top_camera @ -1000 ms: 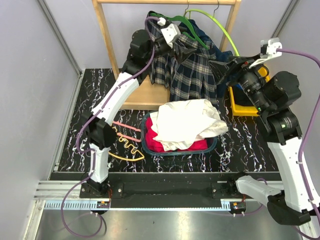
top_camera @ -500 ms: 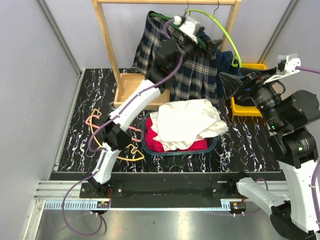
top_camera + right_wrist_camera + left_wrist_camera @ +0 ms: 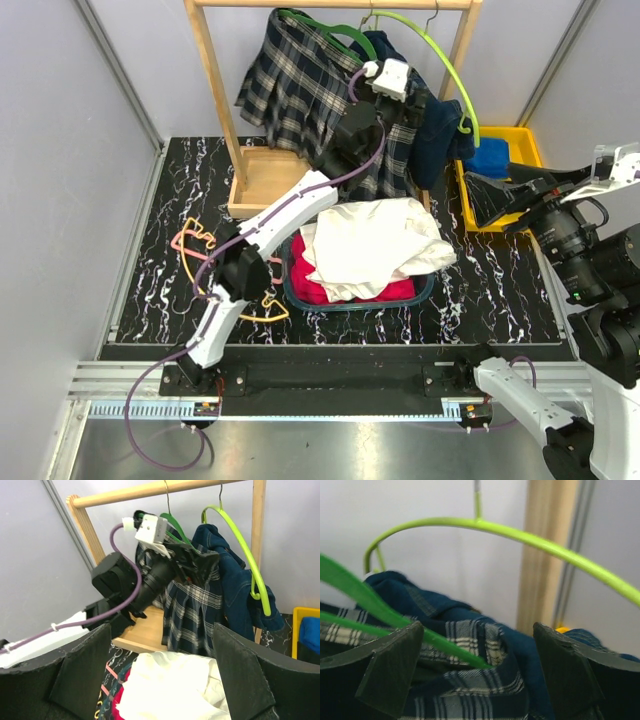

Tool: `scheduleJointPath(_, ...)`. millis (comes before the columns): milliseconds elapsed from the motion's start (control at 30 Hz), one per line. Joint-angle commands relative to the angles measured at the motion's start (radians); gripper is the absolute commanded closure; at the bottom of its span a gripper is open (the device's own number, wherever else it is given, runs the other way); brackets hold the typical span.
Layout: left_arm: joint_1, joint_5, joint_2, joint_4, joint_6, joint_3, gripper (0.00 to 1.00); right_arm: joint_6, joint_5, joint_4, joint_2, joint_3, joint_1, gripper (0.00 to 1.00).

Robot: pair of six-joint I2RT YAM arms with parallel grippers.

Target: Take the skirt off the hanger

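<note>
Skirt (image 3: 296, 82) and hanger (image 3: 322, 27) are on the wooden rail (image 3: 330, 4) at the back of the table, at 12 o'clock from your left arm's base.

Your left gripper (image 3: 477, 645) is already up at that garment, jaws spread as wide as they go, with nothing pinched. In the left wrist view, one dark green arm of the hanger runs from 10 o'clock down toward 4 o'clock and ends in the gap between the fingers, with plaid cloth bunched beneath it. Whether the fingers touch the cloth, you cannot tell.

From above, the hanger's long axis also lies roughly 10 to 4, and your gripper sits at its 4 o'clock end. The waistband follows that line. The pleats fall away from it toward the table, spreading to about 7 o'clock. In the right wrist view the hook points to 12, over the rail.

Just past the skirt at 3 o'clock hangs a lime-green hanger (image 3: 440, 60) with a denim garment (image 3: 437, 140), close enough to get in your way.

Your right gripper (image 3: 162, 635) is also spread apart and holds nothing. It is well apart from the skirt, at about 4 o'clock from it, near the yellow bin (image 3: 515, 135). The left arm is clearly nearer, so the next pull probably belongs to it, down along the hanger's line.
</note>
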Motion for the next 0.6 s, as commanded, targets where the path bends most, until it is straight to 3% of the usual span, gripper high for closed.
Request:
scheduleJointPath(0, 0.039, -0.157, -0.183, 0.032, 0.028, -0.157, 0.01, -0.039, 0.001, -0.018, 0.014, -0.015, 0.0, 0.1)
scheduleJointPath(200, 0.034, -0.087, -0.404, -0.018, -0.001, -0.433, 0.01, -0.049, -0.06, 0.031, 0.033, -0.077, 0.0, 0.1)
scheduleJointPath(333, 0.01, -0.059, -0.48, -0.018, 0.012, -0.509, 0.01, -0.049, -0.081, 0.05, 0.027, -0.101, 0.0, 0.1)
scheduleJointPath(467, 0.016, -0.096, -0.425, -0.002, 0.029, -0.433, 0.01, -0.049, -0.084, 0.053, 0.015, -0.114, 0.0, 0.1)
scheduleJointPath(533, 0.036, -0.09, -0.331, -0.011, 0.034, -0.29, 0.01, -0.049, -0.081, 0.053, 0.011, -0.12, 0.0, 0.1)
scheduleJointPath(567, 0.045, -0.082, -0.288, -0.024, 0.034, -0.147, 0.01, -0.049, -0.07, 0.054, 0.009, -0.121, 0.0, 0.1)
